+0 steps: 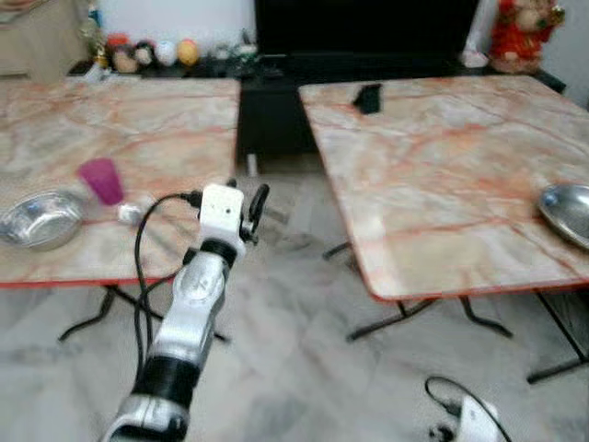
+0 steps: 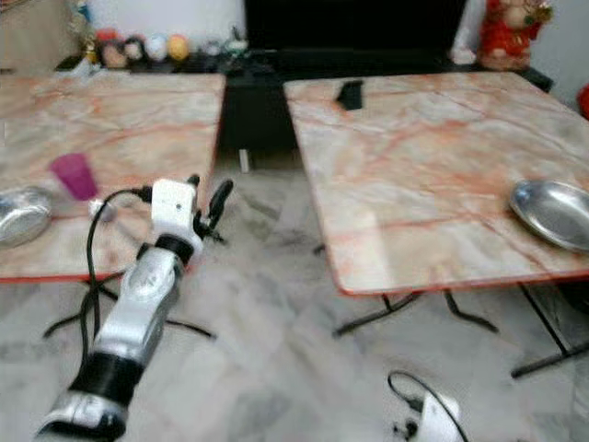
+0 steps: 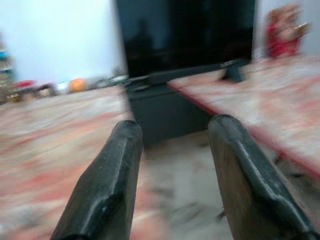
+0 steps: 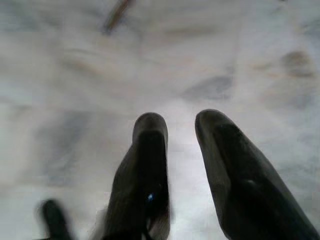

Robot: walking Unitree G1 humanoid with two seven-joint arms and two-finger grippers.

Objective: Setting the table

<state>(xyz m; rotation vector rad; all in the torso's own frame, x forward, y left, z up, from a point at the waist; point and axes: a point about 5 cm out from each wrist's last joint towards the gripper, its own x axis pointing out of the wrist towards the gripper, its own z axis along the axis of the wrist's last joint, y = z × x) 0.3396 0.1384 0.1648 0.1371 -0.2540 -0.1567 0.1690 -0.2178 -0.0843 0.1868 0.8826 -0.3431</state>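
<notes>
Your left gripper [image 1: 256, 204] hangs spread and empty off the table edge; the pink cup [image 1: 101, 180] and steel bowl [image 1: 40, 219] sit to its left, awaiting pickup. The right gripper [image 4: 180, 130], fingers parted and empty, idles over the floor.

You are in a home living room. Two folding tables with marbled pink tops, the left table [image 1: 138, 138] and the right table [image 1: 433, 166], stand on a grey marble-tiled floor [image 1: 285, 350]. At the far wall a dark television [image 1: 363, 26] sits on a low black cabinet [image 1: 276, 92], with small ornaments [image 1: 147, 52] at far left and a red figurine [image 1: 520, 32] at far right.
</notes>
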